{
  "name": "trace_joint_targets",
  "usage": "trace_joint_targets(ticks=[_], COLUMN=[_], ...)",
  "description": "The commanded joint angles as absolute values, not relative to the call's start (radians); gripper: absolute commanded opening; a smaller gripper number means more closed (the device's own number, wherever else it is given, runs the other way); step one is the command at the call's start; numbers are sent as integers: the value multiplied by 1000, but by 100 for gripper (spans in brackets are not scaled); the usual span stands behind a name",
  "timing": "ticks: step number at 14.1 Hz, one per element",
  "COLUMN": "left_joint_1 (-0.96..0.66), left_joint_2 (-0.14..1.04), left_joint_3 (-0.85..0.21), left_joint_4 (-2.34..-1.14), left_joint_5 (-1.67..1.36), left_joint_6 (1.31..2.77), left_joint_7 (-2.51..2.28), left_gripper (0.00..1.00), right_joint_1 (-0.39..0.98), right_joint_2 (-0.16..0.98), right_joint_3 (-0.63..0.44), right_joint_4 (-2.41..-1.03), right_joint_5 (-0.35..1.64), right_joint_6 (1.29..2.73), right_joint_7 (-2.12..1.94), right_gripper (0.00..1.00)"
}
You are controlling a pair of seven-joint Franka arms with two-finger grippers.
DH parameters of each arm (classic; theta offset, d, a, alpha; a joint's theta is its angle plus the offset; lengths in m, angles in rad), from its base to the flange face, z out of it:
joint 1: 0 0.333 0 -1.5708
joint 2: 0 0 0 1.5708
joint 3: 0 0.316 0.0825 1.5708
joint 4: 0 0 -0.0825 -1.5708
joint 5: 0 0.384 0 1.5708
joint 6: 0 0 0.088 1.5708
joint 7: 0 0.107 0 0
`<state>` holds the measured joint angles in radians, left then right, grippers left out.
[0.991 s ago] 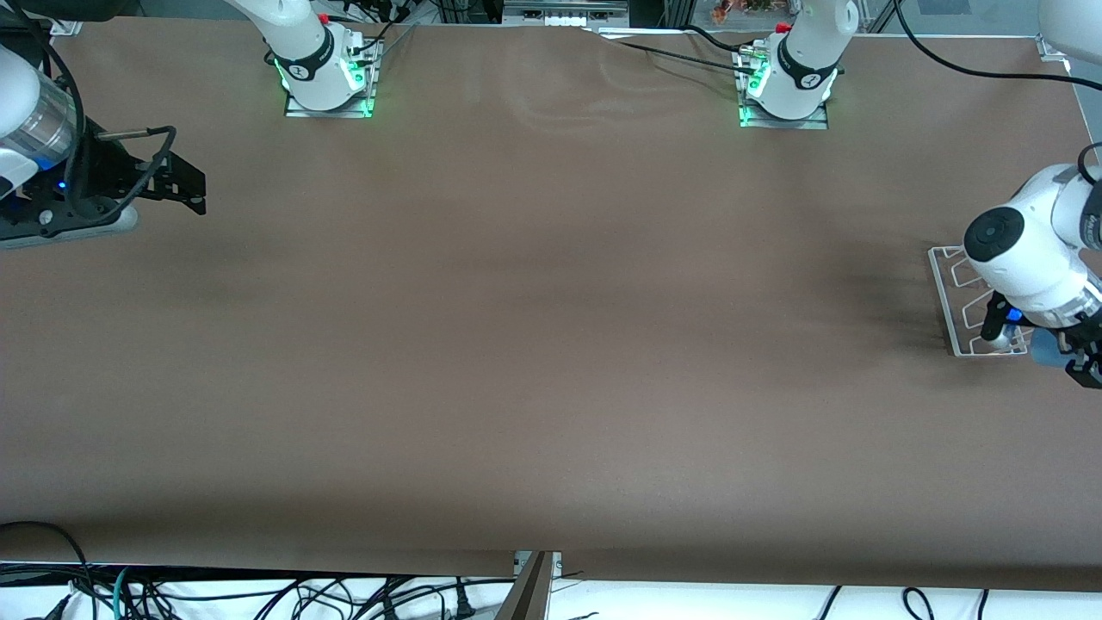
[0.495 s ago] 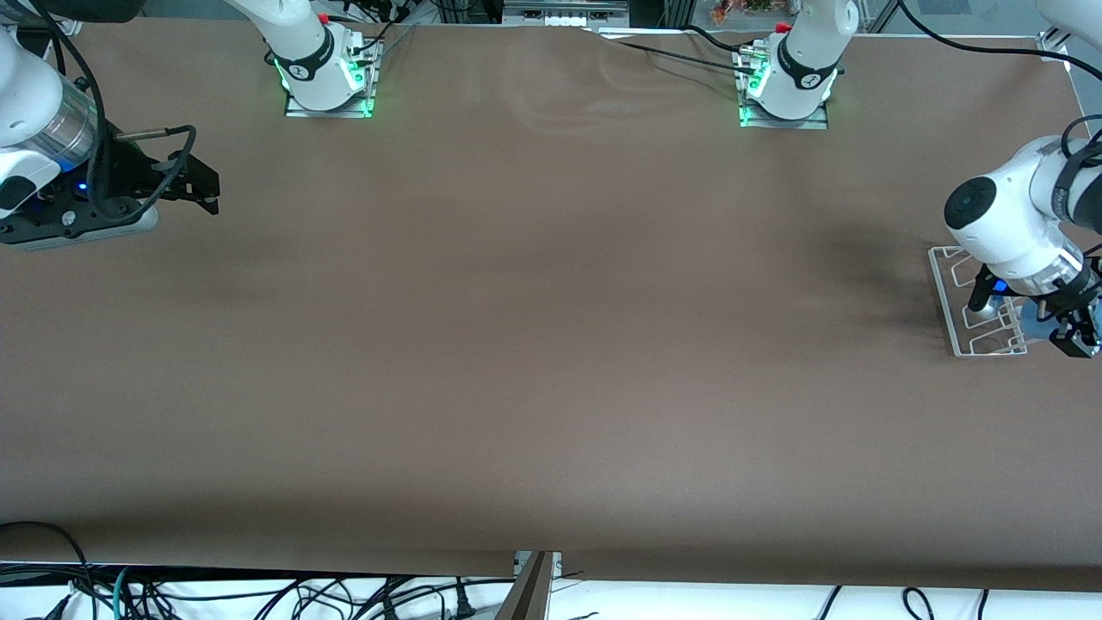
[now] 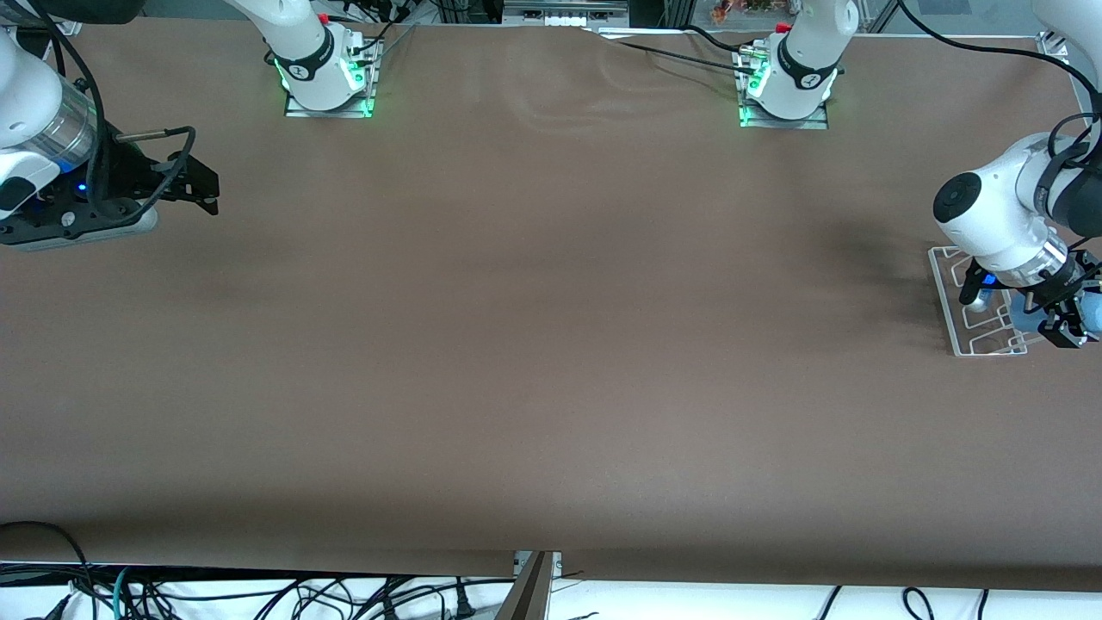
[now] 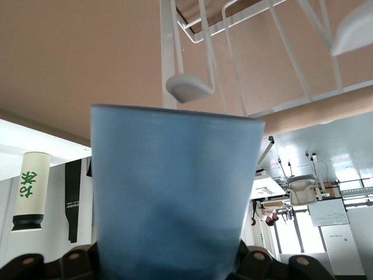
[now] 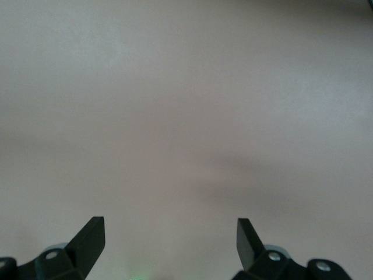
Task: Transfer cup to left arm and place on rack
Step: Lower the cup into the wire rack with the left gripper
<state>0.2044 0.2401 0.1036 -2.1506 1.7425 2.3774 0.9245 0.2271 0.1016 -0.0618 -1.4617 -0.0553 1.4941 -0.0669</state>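
Cup [image 4: 175, 192] in left gripper [image 3: 1067, 323], over rack [image 3: 951, 297].

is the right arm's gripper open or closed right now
Open. The right gripper shows its jaws spread wide with only bare table between them; it waits at the right arm's end.

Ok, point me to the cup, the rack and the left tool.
cup [image 4: 175, 198], left wrist view, middle of its blue wall.
rack [image 3: 951, 301], front view, its white outer frame wire.
left tool [image 3: 1066, 320], front view, between its black fingertips, shut on the cup over the rack.
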Motion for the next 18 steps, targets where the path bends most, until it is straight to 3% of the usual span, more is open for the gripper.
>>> trace_joint_targets(ticks=[1,6,7,8,15,18], left_joint_1=[201,201,201,201,201,190], left_joint_2=[224,233,232,232,207,170], left_joint_3=[109,109,109,109,107,107], left_joint_4=[-2184,-2191,-2189,-2186,-2166,-2096], left_joint_5=[1773,1796,1796,1795,1689,1409], left_joint_6=[2387,2387,2387,2387,2381,2361], left_joint_7=[894,888,891,903,897,900], left_gripper=[0,0,61,100,100,100], right_joint_1=[230,230,230,230,232,230], right_joint_2=[100,100,100,98,98,100], right_joint_3=[-60,-60,-60,-60,-58,-60], right_joint_4=[-1462,-1462,-1462,-1462,-1462,-1463], right_joint_5=[-67,-67,-67,-67,-66,-67], right_joint_6=[1500,1499,1499,1499,1503,1503], right_joint_7=[-72,-72,-72,-72,-60,-61], right_gripper=[100,100,100,100,100,100])
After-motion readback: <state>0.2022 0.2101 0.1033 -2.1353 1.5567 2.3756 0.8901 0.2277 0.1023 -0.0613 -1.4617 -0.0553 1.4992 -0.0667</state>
